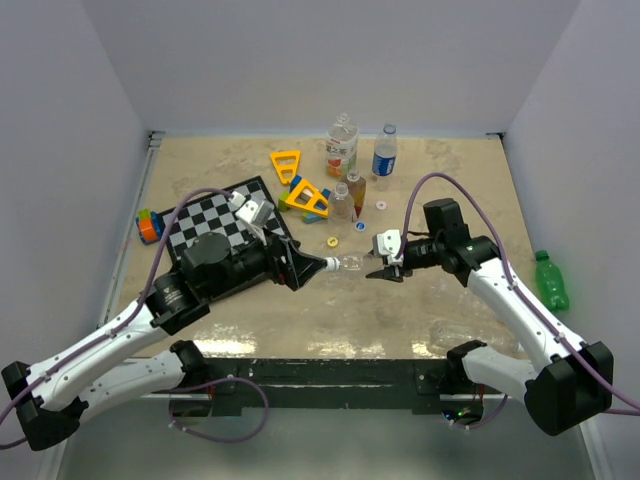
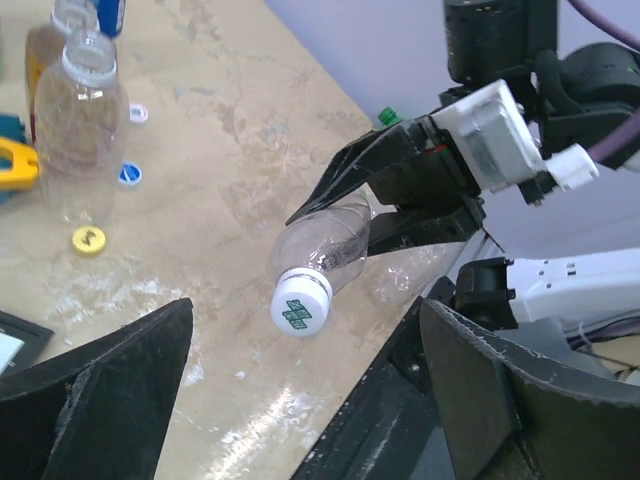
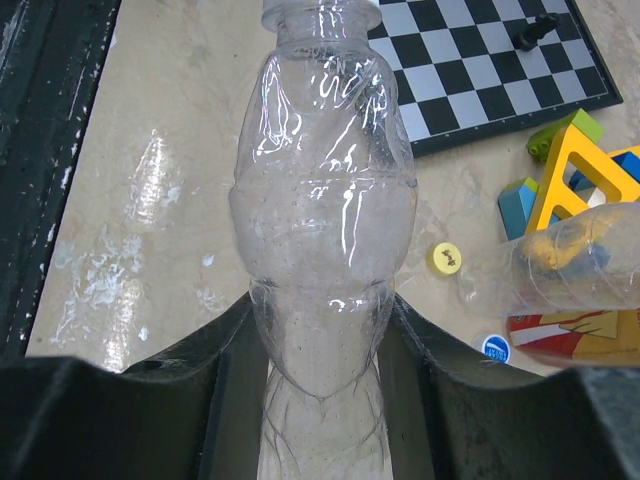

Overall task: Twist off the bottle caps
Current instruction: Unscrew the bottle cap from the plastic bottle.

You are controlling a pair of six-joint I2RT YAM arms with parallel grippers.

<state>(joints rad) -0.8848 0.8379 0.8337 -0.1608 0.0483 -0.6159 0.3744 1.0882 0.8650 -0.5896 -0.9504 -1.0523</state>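
A clear unlabelled bottle [image 1: 354, 264] hangs level above the table, its body pinched in my right gripper [image 1: 385, 271], which is shut on it. In the right wrist view the fingers [image 3: 225, 350] squeeze the bottle [image 3: 325, 200] near its base. Its white cap [image 2: 301, 301], printed with a green mark, sits on the neck and points at my left gripper [image 2: 305, 312]. That gripper is open, its jaws standing wide on either side of the cap without touching it. From above, the left gripper [image 1: 318, 266] meets the cap [image 1: 331, 265] end on.
Behind stand an orange-labelled bottle [image 1: 342, 146], a blue-labelled bottle [image 1: 385, 152] and two capless bottles [image 1: 343, 200]. Loose yellow [image 1: 332, 241], blue [image 1: 360, 226] and white [image 1: 381, 208] caps lie nearby. A chessboard [image 1: 222, 228], yellow triangular frames [image 1: 309, 198] and a green bottle [image 1: 550, 281] are also here.
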